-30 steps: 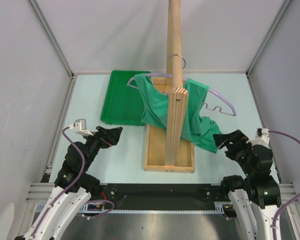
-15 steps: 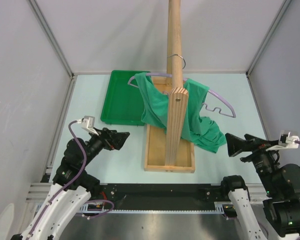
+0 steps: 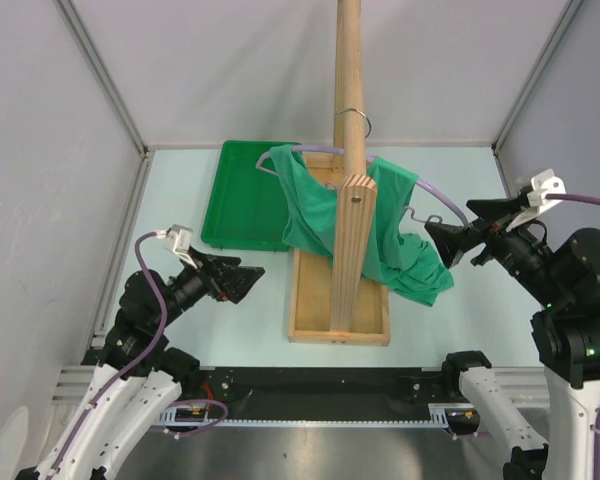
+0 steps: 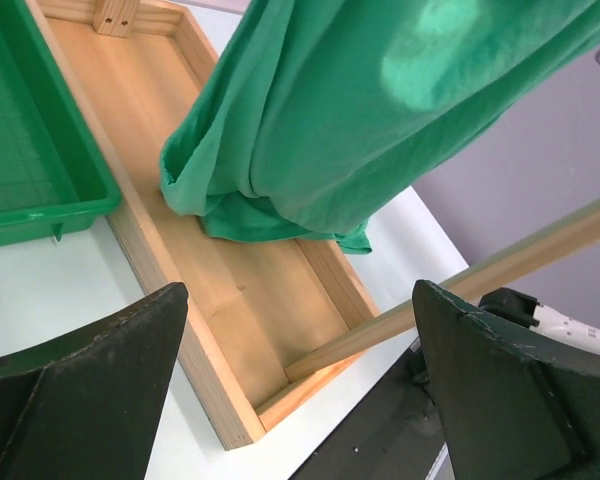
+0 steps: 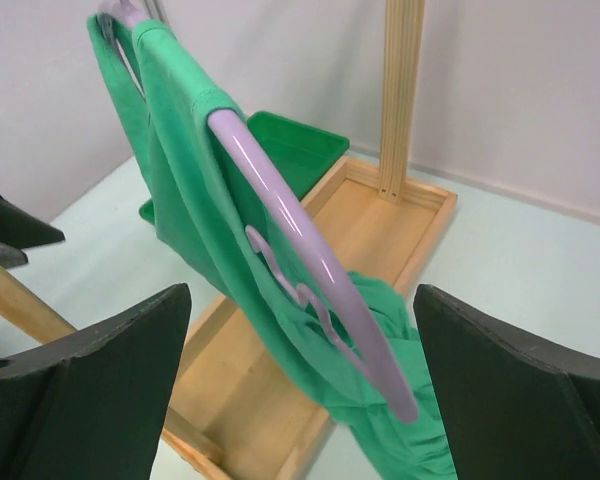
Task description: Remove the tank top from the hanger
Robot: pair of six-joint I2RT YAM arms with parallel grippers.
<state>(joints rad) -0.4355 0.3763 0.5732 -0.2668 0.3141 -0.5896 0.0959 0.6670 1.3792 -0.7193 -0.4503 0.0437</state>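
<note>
The tank top (image 3: 310,210) hangs on the hanger (image 3: 445,203), hooked to the pole (image 3: 350,100) (hem slumped over the wooden base (image 3: 310,310)), with the right gripper (image 3: 458,228) spread wide, empty, just beside the hanger's arm, and the left gripper (image 3: 245,282) likewise spread and empty near the base

Tank top (image 3: 380,230) on hanger (image 3: 442,200); hanger hooked on pole stand (image 3: 350,90), mid-table. Tray (image 3: 242,200) just left of stand base. Left gripper (image 3: 245,282) left of base; right gripper (image 3: 448,240) right, near hanger end.
</note>
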